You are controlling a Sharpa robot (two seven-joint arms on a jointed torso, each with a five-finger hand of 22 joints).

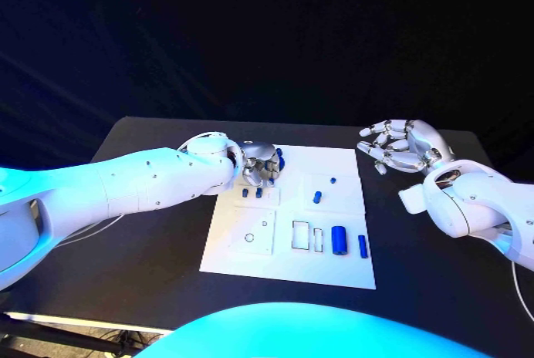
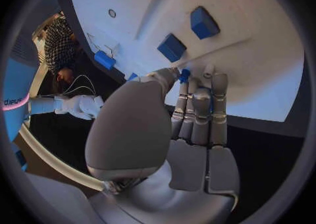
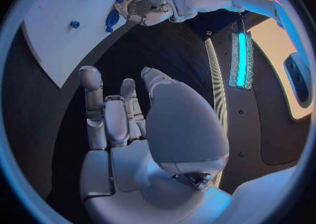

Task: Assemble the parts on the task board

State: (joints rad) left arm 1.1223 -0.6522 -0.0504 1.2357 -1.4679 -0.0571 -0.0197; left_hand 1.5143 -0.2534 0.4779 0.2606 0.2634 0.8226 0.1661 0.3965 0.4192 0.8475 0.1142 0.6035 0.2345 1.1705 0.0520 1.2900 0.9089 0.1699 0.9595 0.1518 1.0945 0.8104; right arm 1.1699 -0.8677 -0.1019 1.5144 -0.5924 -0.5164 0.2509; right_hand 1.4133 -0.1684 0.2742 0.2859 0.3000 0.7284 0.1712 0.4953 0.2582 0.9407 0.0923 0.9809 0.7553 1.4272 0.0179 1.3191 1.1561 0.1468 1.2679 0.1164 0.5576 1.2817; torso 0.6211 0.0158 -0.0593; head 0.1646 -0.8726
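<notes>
The white task board (image 1: pixel 334 161) lies in the middle of the black table. My left hand (image 1: pixel 258 163) hovers over its far left part and pinches a small blue part (image 2: pixel 185 74) between thumb and fingertips; that part also shows at the hand's edge (image 1: pixel 281 163). Just below the hand two small blue parts (image 1: pixel 246 193) (image 1: pixel 259 193) stand on the board, seen close in the left wrist view (image 2: pixel 171 48) (image 2: pixel 204 22). My right hand (image 1: pixel 400 146) is off the board's far right corner, fingers apart, holding nothing.
On the board lie two small blue pegs (image 1: pixel 317 196) (image 1: pixel 332 180), a thick blue cylinder (image 1: pixel 338 240) and a thin blue rod (image 1: pixel 363 246) near the front right. Rectangular slots (image 1: pixel 302 234) sit beside them. Bare black table (image 1: pixel 145 242) surrounds the board.
</notes>
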